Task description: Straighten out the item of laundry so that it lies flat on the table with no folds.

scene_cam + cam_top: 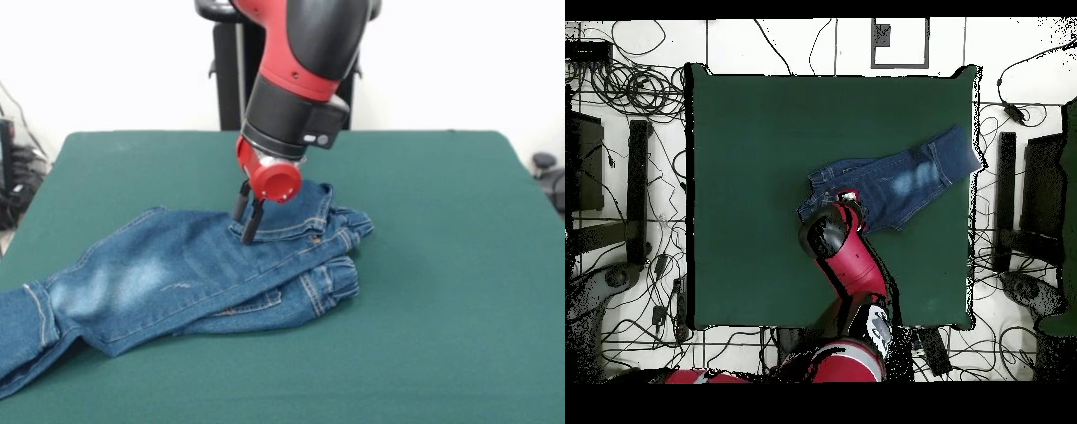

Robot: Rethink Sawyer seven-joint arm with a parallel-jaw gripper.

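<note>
Jeans are lying folded on the table, stretching their long axis away from the gripper, whose wide-open fingers are touching the waistband end.

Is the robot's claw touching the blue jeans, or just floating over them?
Touching. In the front view the gripper has its dark fingertips pressed into the jeans near the waistband, with no gap showing. In the overhead view the arm hides the spot.
</note>
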